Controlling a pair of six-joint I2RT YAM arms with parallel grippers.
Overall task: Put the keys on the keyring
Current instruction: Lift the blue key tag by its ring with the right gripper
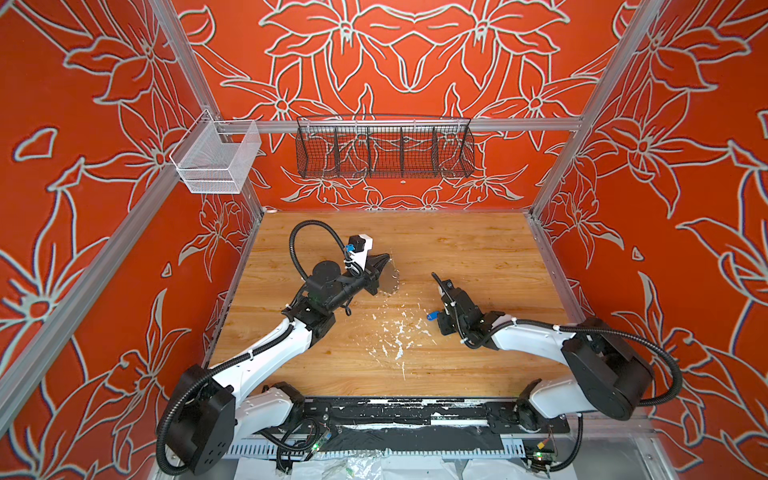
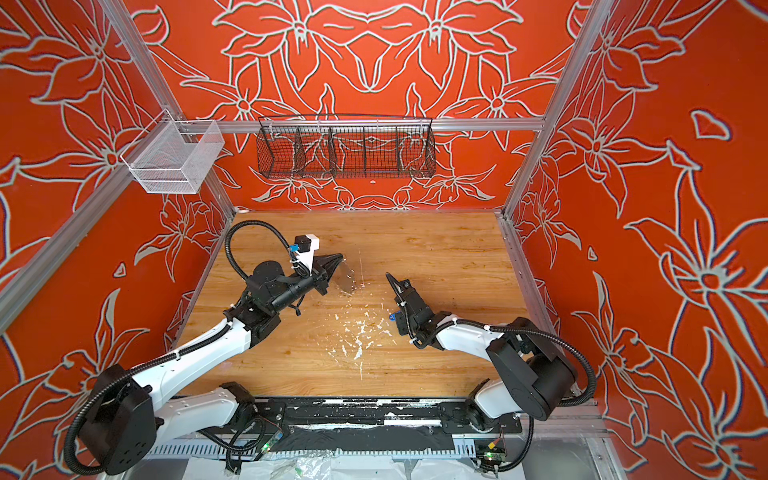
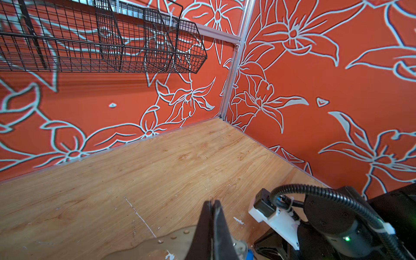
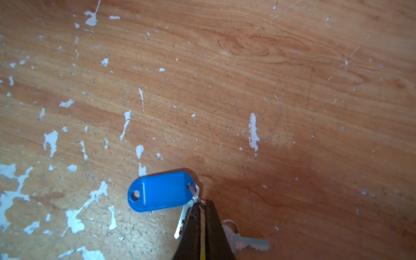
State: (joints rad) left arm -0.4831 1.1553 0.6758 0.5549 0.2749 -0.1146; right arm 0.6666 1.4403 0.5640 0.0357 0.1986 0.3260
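Note:
My left gripper (image 1: 387, 257) (image 3: 212, 201) is shut on the keyring (image 1: 392, 282) (image 3: 171, 242), a flat grey-brown ring with small holes along its edge, held on edge left of the table's middle. In the right wrist view my right gripper (image 4: 201, 203) is shut, pinching the small metal ring of the blue-tagged key (image 4: 161, 191). Its blade runs back behind one jaw. In both top views the blue tag (image 1: 434, 316) (image 2: 392, 317) pokes out beside the right gripper's body, which hides the tips. A second key (image 4: 247, 244) lies by the jaws, and a yellow sliver shows between them.
White chipped patches (image 1: 395, 332) scar the wooden table (image 1: 457, 241) between the two arms. A black wire basket (image 1: 384, 147) hangs from the back rail and a white mesh basket (image 1: 216, 160) from the left side rail. Red patterned walls close in three sides.

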